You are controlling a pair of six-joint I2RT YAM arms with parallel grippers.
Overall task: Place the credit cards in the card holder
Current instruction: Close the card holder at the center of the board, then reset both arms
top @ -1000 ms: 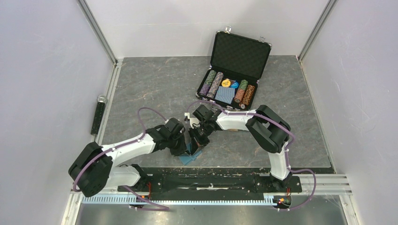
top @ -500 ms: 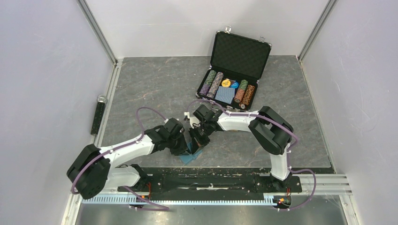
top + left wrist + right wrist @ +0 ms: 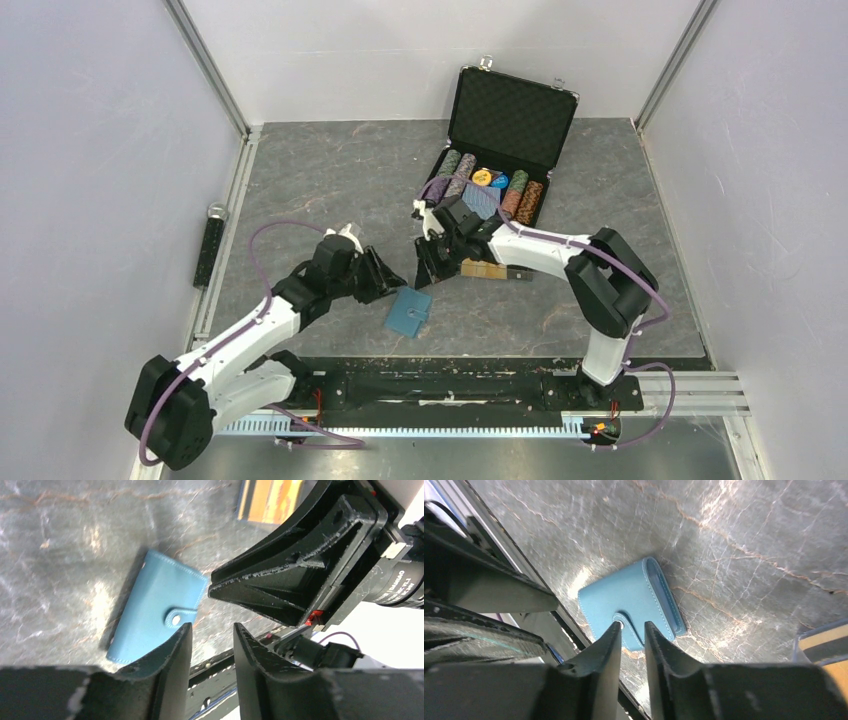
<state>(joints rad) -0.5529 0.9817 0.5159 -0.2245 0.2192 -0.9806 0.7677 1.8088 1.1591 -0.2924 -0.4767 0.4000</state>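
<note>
The holder lies folded and snapped on the table, between the two arms and touched by neither. The left gripper is spread with nothing in it. The right gripper shows a narrow gap and is also empty. An orange card and a dark one lie near the right arm, outside the holder, but I judge the loading is finished. The next move probably calls for drawing both arms back and leaving the holder snapped shut. The table is dark grey and marbled, pale walls stand around it, and an open case sits at the far side.
</note>
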